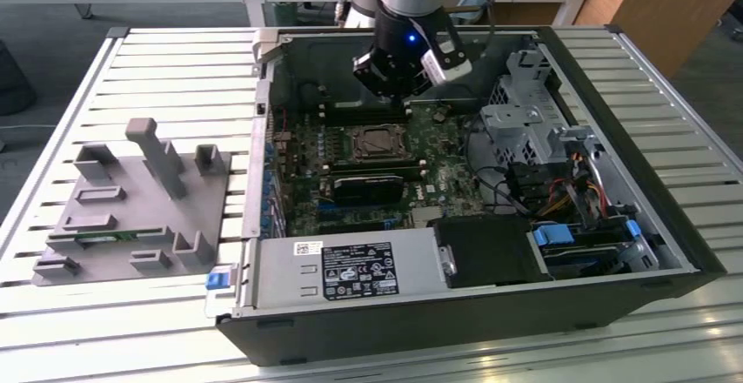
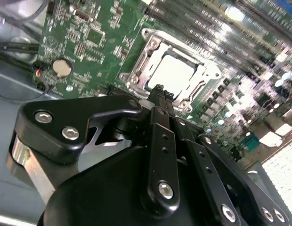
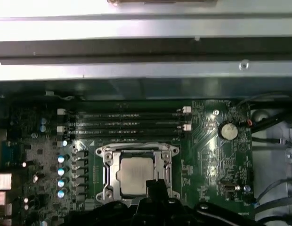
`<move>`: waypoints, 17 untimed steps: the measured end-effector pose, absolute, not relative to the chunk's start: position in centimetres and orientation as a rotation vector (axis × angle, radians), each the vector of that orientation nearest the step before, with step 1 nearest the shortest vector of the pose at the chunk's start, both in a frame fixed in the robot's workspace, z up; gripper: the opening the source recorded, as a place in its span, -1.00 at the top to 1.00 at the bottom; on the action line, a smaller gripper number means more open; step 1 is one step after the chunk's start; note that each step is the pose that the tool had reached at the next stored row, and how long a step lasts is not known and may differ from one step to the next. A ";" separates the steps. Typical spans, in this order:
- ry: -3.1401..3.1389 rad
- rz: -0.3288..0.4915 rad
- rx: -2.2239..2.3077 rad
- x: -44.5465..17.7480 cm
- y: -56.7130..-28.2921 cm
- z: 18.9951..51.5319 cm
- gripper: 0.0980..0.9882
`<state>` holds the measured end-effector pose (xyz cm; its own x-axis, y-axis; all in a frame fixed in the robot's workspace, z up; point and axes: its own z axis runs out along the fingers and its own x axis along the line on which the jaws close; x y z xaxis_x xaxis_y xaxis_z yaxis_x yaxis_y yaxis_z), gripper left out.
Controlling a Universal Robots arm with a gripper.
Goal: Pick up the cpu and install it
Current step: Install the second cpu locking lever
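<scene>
The cpu [image 3: 134,175] is a small silvery square lying flat inside the metal socket frame [image 3: 104,175] on the green motherboard, inside the open computer case [image 1: 465,313]. In the exterior view the cpu [image 1: 374,142] sits near the middle of the board. My gripper [image 2: 158,90] hangs just above the socket's edge with its black fingers closed together and nothing between them. In the first wrist view the gripper [image 3: 155,184] tip overlaps the cpu's near corner. The cpu [image 2: 173,73] looks bright under the light.
A black heatsink-like block [image 1: 369,187] lies on the board beside the socket. Memory slots [image 3: 122,123] run along the socket's other side. A grey fixture tray [image 1: 128,200] holding a green memory stick [image 1: 104,237] stands at the exterior view's left. Cables and a drive cage [image 1: 523,122] fill the case's right.
</scene>
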<state>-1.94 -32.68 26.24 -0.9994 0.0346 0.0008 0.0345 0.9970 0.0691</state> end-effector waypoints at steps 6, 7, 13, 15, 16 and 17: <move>3.139 0.109 0.054 -2.1 -34.3 26.0 0.97; 3.139 0.109 0.054 -2.2 -34.4 26.0 0.97; 3.148 0.109 0.055 -2.4 -34.5 25.2 0.97; 3.148 0.110 0.055 -2.4 -35.0 24.8 0.97; 3.148 0.111 0.055 -2.4 -35.3 24.6 0.97; 3.148 0.113 0.055 -2.4 -35.6 24.4 0.97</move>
<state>-2.44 -35.65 24.45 -0.9994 0.0345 0.0102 0.0352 0.9968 0.0713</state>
